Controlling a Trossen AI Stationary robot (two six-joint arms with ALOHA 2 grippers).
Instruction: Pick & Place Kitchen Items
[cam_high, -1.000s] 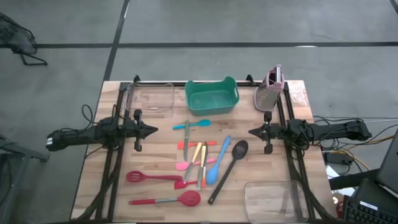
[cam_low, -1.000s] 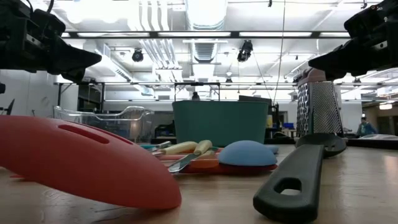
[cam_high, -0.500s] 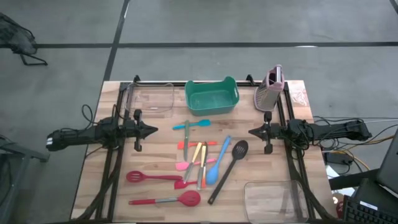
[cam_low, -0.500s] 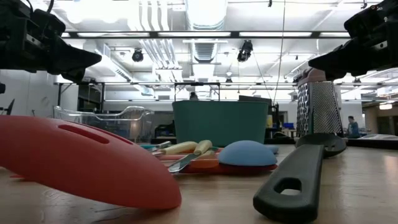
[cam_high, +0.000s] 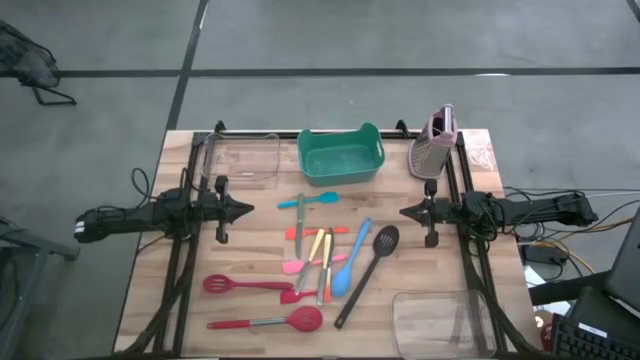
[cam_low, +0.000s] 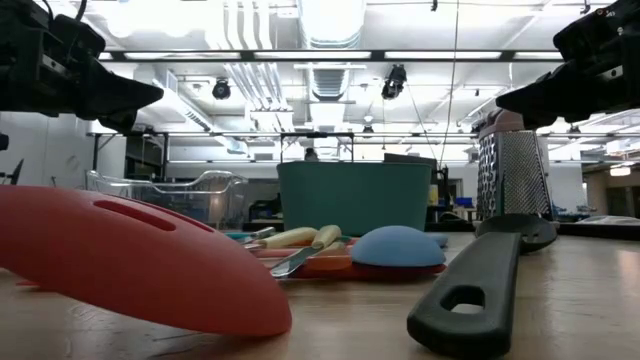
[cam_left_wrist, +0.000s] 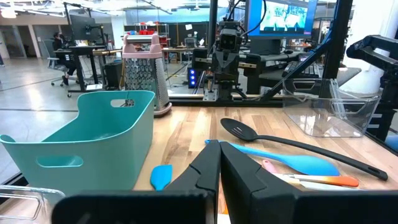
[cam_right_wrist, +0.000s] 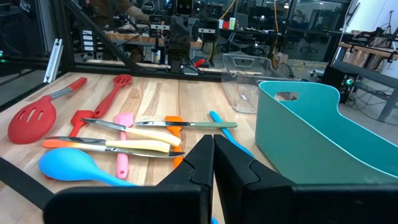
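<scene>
The kitchen items lie flat in a loose cluster at the table's middle. They include a teal spatula (cam_high: 308, 201), a black slotted spoon (cam_high: 368, 270), a blue spoon (cam_high: 350, 262), yellow-handled cutlery (cam_high: 320, 255), a red slotted spoon (cam_high: 270, 321) and a red turner (cam_high: 240, 285). My left gripper (cam_high: 247, 210) hovers shut at the cluster's left and points level toward it. My right gripper (cam_high: 404, 212) hovers shut at the cluster's right and faces the left one. In the wrist views the fingertips of the left gripper (cam_left_wrist: 219, 155) and of the right gripper (cam_right_wrist: 212, 144) meet, with nothing between them.
A green bin (cam_high: 340, 155) stands at the far middle of the table. A clear tub (cam_high: 245, 158) is at its left and a pink-grey upright grater (cam_high: 435, 145) at its right. Another clear tub (cam_high: 440, 318) sits at the near right corner.
</scene>
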